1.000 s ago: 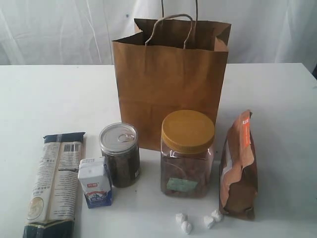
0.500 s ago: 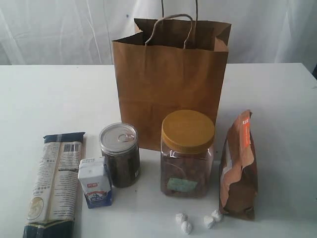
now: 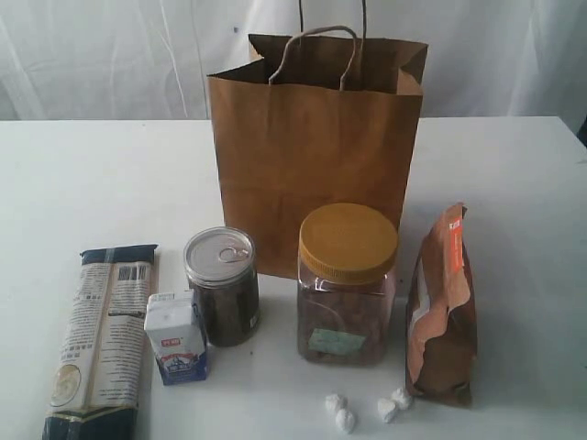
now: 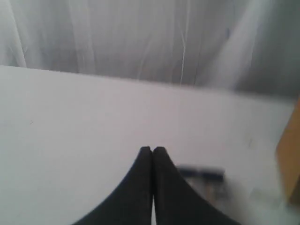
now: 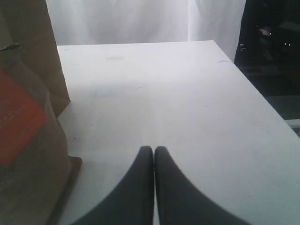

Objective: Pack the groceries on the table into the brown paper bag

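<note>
The brown paper bag [image 3: 315, 147] stands upright and open at the back middle of the white table [image 3: 83, 192]. In front of it lie or stand the groceries: a long dark-blue pasta packet [image 3: 99, 341], a small white carton [image 3: 176, 349], a pull-tab can [image 3: 222, 285], a yellow-lidded clear jar [image 3: 347, 284], a brown-orange pouch [image 3: 442, 307] and several small white wrapped pieces [image 3: 367, 409]. Neither arm shows in the exterior view. My left gripper [image 4: 152, 149] is shut and empty over bare table, the pasta packet [image 4: 206, 178] blurred beyond it. My right gripper [image 5: 153, 148] is shut and empty beside the pouch [image 5: 26, 140].
White curtains [image 3: 110, 55] hang behind the table. In the right wrist view the bag's side [image 5: 40, 51] stands past the pouch, and the table's edge [image 5: 262, 101] drops off to a dark area.
</note>
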Motion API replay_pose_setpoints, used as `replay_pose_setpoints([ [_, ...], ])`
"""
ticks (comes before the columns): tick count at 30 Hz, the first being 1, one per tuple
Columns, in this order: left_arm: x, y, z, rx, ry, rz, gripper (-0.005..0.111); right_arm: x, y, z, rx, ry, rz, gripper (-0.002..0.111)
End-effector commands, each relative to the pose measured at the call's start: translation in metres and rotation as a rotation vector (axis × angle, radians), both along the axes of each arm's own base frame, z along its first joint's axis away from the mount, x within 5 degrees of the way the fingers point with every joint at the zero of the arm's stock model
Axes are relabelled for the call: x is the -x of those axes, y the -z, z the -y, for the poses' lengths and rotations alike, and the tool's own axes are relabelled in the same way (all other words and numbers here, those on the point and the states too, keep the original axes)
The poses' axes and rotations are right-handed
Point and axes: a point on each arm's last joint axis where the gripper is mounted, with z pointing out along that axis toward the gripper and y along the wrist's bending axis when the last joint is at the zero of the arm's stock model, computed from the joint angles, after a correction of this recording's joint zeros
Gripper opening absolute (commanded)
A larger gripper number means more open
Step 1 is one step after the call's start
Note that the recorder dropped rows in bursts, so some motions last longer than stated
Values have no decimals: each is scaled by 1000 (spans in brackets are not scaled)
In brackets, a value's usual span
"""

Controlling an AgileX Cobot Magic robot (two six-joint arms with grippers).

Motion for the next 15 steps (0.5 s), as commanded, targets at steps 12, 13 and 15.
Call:
replay_pose_setpoints([
  [12,-17,-79,2,-431,3,177,0,0,-1,0,-5,7,8,0],
  [13,-25,-79,5,-428,39,179,0,0,-1,0,-7,8,8,0],
  [15,-36,-90,15,-441,140,300,0,0,-1,0,-9,8,8,0],
])
